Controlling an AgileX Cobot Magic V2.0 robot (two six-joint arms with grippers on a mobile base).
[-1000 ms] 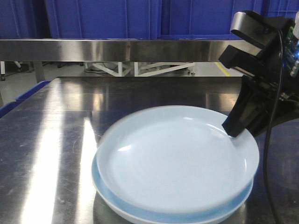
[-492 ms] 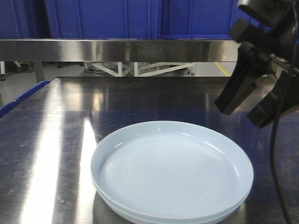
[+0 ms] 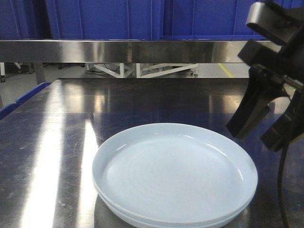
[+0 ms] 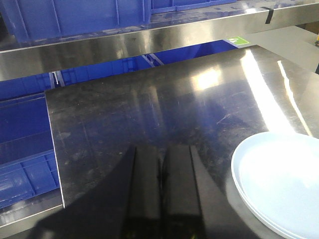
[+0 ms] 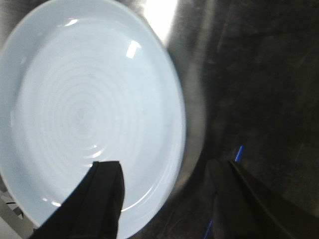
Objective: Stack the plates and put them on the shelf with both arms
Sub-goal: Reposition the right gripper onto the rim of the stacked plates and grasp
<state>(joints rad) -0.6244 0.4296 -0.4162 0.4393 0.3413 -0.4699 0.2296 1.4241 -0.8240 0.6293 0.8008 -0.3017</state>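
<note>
Nearest the front camera, the right gripper (image 3: 256, 137) hung tilted down above the right rim of the plates (image 3: 175, 173). Its fingers (image 3: 249, 114) were spread wide and held nothing. In the wrist view, one fingertip lay over the plate's face and the other over bare steel. The two plates sat nested on the surface (image 3: 57, 142), flat, open faces up, with the lower rim showing under the upper. Being round, they had no long axis. The left gripper (image 4: 162, 149) pointed forward and down over bare steel beside the stack. Its fingers (image 4: 144, 189) were pressed together with nothing between them. Beyond the far edge of the surface ran the shelf (image 3: 118, 51), its front rail horizontal, with blue crates (image 3: 104, 19) standing on it.
</note>
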